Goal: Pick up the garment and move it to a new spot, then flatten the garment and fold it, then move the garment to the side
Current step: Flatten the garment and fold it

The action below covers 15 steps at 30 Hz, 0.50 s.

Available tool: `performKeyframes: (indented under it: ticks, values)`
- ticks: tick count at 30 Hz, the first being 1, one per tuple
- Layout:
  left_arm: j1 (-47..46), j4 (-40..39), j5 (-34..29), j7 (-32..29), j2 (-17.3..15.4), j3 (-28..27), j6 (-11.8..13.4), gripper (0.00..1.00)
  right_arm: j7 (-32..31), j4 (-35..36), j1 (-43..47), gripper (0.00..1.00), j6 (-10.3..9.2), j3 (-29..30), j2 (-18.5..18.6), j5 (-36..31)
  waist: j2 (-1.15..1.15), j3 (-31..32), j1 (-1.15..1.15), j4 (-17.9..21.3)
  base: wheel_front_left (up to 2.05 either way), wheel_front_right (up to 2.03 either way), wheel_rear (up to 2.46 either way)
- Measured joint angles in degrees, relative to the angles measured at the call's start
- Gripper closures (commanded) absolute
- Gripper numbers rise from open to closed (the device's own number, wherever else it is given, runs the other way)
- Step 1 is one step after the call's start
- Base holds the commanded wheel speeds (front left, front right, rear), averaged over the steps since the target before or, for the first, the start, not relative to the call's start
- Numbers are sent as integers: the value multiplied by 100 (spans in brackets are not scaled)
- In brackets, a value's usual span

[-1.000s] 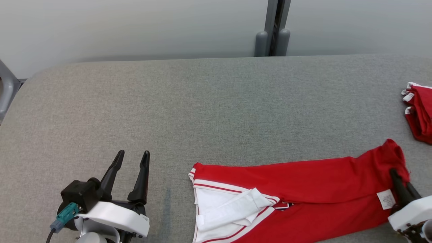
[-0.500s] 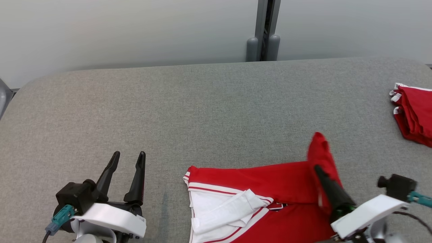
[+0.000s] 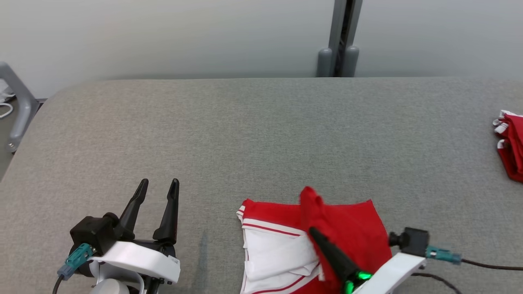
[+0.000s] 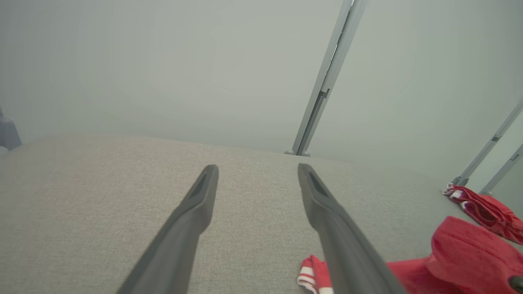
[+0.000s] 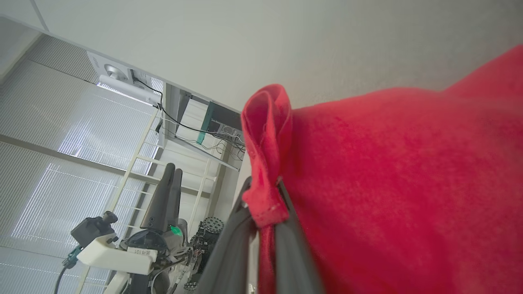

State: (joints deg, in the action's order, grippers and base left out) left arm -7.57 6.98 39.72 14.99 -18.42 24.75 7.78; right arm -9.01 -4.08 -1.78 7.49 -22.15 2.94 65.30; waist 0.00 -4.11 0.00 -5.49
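Note:
The garment [image 3: 351,232] is red with white trim and a white part at its left, and lies near the front of the grey table [image 3: 245,134]. My right gripper [image 3: 314,232] is shut on its red right-hand edge, held over the garment's middle so the red cloth lies doubled back. In the right wrist view a pinched red fold [image 5: 265,204] sits between the shut fingers, with the rest of the garment [image 5: 400,183] spreading to the right. My left gripper [image 3: 159,183] stands open with nothing in it, left of the garment and apart from it. The left wrist view shows its open gripper [image 4: 257,167] over bare table, with the garment [image 4: 461,257] at the lower right.
Another folded red garment [image 3: 512,147] lies at the table's far right edge, seen too from the left wrist [image 4: 486,208]. A grey post [image 3: 341,41] stands behind the table. A grey frame [image 3: 20,106] is off its left end. The left gripper [image 5: 167,192] appears in the right wrist view.
My right gripper has carried the garment's right end leftward over its middle, doubling the red cloth. The left gripper stayed put and open. The head camera shifted a little.

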Motion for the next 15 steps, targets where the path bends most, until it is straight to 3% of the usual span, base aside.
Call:
performKeyframes:
  ticks: [7,15]
  values:
    - [-4,81,10,0,132,-89,-54,0,358,-325,-268,100,0,-810,-12,639,0,0,0,-320,0,0,0]
    - [-39,191,-52,0,318,-177,-185,0,856,-1360,-861,100,0,-1340,-12,1107,0,-130,0,-647,0,0,0]
